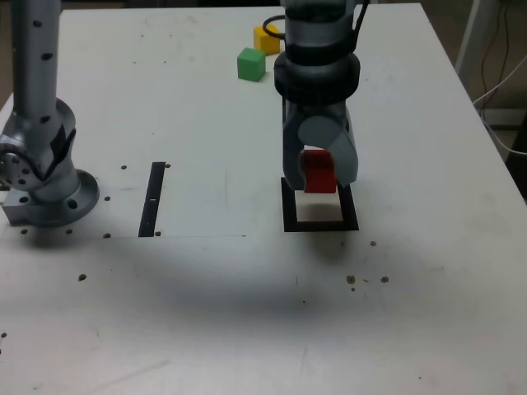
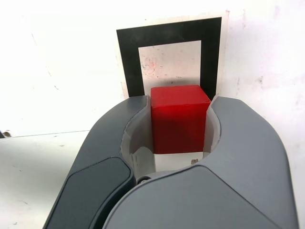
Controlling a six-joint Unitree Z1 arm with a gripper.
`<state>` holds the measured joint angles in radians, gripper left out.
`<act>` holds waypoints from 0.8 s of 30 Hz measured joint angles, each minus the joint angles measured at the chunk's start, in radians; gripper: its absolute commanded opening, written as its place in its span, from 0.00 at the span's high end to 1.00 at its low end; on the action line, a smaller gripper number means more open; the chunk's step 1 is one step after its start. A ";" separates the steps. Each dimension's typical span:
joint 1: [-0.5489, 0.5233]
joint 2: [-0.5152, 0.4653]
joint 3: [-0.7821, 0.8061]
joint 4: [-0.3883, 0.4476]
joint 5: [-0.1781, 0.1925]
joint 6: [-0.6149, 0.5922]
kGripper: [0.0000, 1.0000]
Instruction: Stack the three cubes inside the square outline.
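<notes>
The gripper (image 2: 180, 101) is clamped on the red cube (image 2: 178, 126), which is at the square outline (image 2: 171, 32); it is held clear above the surface. The green cube (image 1: 251, 66) and yellow cube (image 1: 266, 41) are beyond the outline, towards the exterior view's left. Caution: release with excess clearance can tip the red cube; release off-centre can leave it across the outline's border. Uneven jaw opening can drag it askew inside the outline, giving later cubes a poor base
</notes>
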<state>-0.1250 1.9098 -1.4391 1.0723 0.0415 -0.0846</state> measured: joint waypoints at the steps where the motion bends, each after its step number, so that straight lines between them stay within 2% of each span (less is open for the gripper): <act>1: 0.000 0.003 0.005 -0.005 -0.001 0.000 0.71; 24: 0.027 0.041 0.073 -0.086 -0.013 -0.001 0.70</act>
<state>-0.0977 1.9504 -1.3663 0.9864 0.0283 -0.0851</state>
